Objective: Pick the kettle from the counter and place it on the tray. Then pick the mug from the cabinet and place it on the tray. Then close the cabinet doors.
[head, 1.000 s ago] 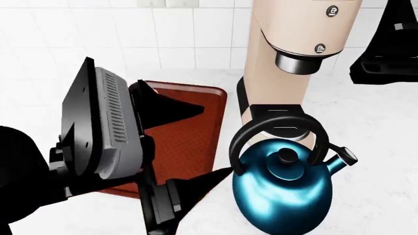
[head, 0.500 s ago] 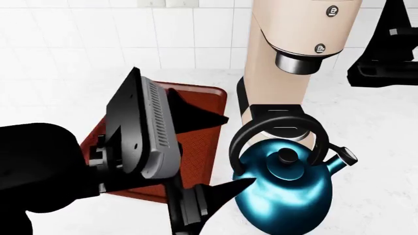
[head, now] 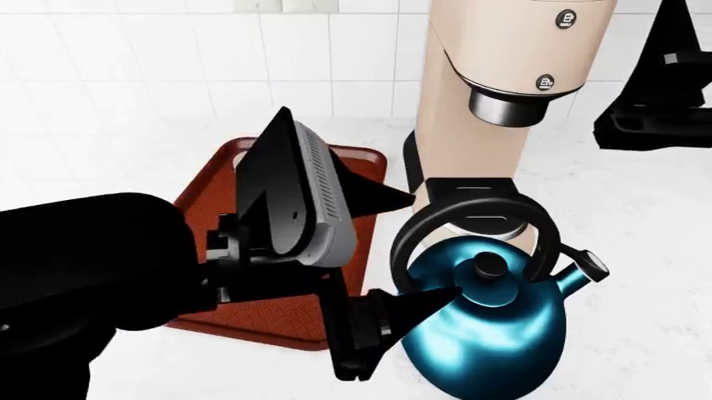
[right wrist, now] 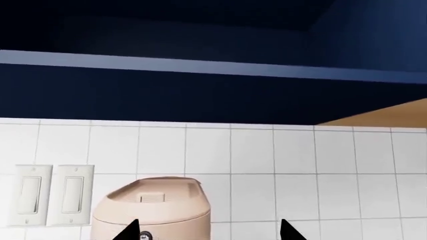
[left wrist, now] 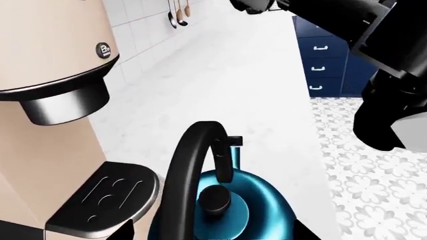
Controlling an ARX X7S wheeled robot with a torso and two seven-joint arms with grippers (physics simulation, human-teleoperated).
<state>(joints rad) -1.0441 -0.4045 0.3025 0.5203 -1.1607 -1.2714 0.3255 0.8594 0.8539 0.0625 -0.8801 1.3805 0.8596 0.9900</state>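
The teal-blue kettle [head: 489, 329] stands on the white counter [head: 645, 250] just in front of the beige coffee machine. My left gripper [head: 425, 247] is open at the kettle's left side, one fingertip near the black handle [head: 403, 242] and the other by the body. The left wrist view looks down on the kettle [left wrist: 257, 200] and its arched handle [left wrist: 183, 175], which lie between the open fingers of the left gripper [left wrist: 213, 236]. The reddish-brown tray [head: 206, 196] lies left of the kettle, partly hidden by my arm. My right gripper [right wrist: 210, 231] is open and raised high. The mug is out of view.
The tall coffee machine [head: 501, 83] stands close behind the kettle, its drip plate [left wrist: 107, 197] beside the handle. A tiled wall with light switches [right wrist: 50, 195] runs under the dark blue cabinet [right wrist: 200, 85]. Blue drawers [left wrist: 327, 60] stand beyond the counter's end.
My left arm has swung right across the tray toward the kettle, bringing its open fingers up to the kettle's left side and baring more of the tray. The kettle has not moved.
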